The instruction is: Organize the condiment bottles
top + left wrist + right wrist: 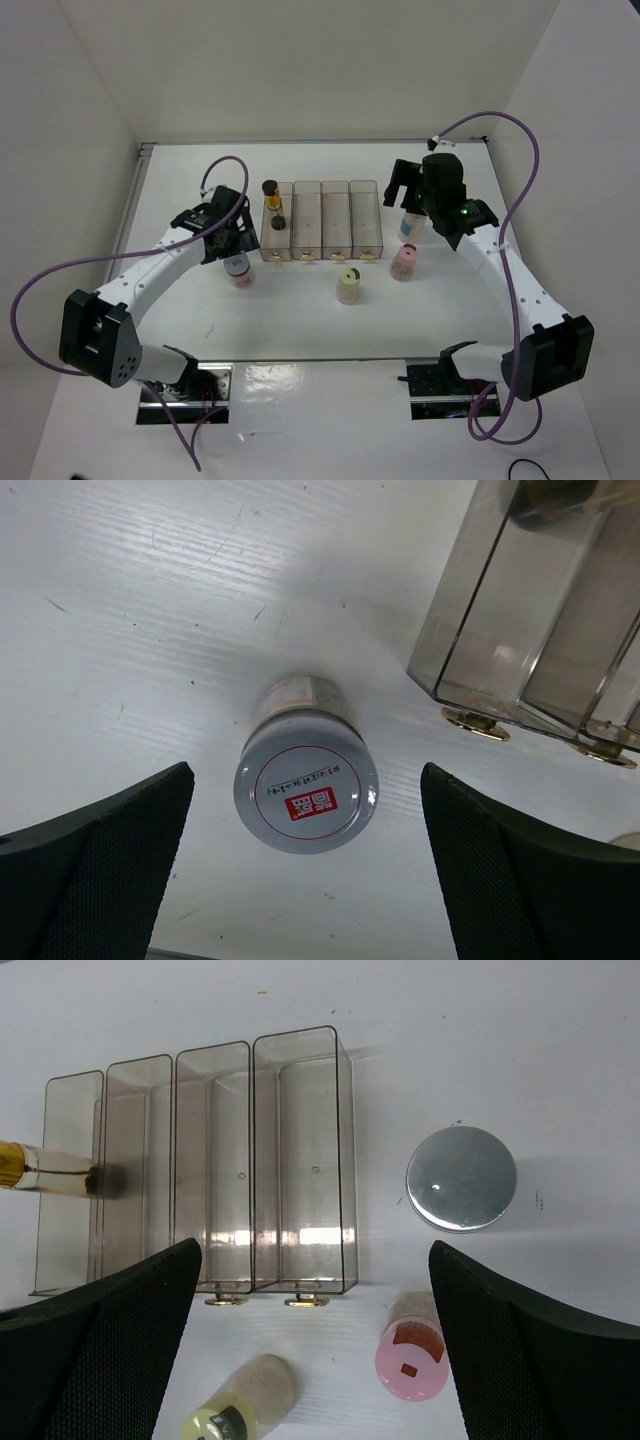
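Note:
The white-lidded brown jar point(306, 792) stands on the table point(300, 320) between my left gripper's point(305, 772) open fingers, untouched; it also shows in the top view point(238, 268). The slim black-capped amber bottle point(271, 203) sits in the leftmost slot of the clear rack point(322, 235). The cream jar point(348, 285) and the pink jar point(404, 262) stand in front of the rack. The grey-lidded jar point(461, 1178) stands right of the rack. My right gripper point(315, 1245) is open and empty just right of the rack.
The rack's point(300, 1160) other three slots hold nothing. White walls close in the table on the left, back and right. The right wrist view shows the pink jar point(412, 1358) and the cream jar point(235, 1415) between the fingers, lower down.

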`<act>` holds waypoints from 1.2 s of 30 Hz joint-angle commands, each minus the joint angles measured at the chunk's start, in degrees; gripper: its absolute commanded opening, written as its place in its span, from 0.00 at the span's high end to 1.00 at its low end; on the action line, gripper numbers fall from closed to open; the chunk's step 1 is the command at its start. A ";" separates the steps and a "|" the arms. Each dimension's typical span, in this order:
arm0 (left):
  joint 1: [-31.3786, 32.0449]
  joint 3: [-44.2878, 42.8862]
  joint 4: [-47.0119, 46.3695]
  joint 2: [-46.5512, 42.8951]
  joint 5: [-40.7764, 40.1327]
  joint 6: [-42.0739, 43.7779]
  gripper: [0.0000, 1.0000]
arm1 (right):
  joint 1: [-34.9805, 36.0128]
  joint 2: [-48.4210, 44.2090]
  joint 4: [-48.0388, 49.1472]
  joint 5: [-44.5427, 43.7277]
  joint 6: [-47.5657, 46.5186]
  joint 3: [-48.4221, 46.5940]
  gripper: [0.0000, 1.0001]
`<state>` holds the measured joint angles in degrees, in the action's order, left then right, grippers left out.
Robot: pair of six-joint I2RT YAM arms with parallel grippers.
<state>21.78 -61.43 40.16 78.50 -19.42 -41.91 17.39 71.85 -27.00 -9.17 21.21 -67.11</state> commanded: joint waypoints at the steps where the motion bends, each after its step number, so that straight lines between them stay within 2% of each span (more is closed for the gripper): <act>1: -0.42 2.27 -1.40 0.25 0.17 -0.98 0.00 | 0.45 -1.54 2.39 0.29 0.32 -0.39 0.01; 9: -0.42 4.82 -2.54 0.87 1.31 -0.45 0.00 | 0.45 -0.40 2.92 0.29 -0.21 -0.39 0.01; 12: -0.42 4.83 -3.07 1.39 1.84 -0.45 0.05 | 0.45 -0.40 2.92 0.29 -0.21 -0.39 0.01; 20: -0.42 5.35 -4.21 3.33 1.84 0.07 0.10 | 0.45 0.13 2.92 0.29 -0.21 -0.39 0.01; 33: -0.42 5.88 -3.69 3.85 2.36 0.07 0.30 | 0.45 1.27 2.92 -0.24 -0.21 -0.39 0.01; 36: -0.42 5.88 -3.17 3.33 2.37 0.07 0.42 | 0.45 1.27 2.92 -0.24 -0.21 -0.39 0.01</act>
<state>21.54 -56.34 36.60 82.30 -17.69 -41.98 17.39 72.79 -26.63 -9.19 21.17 -67.07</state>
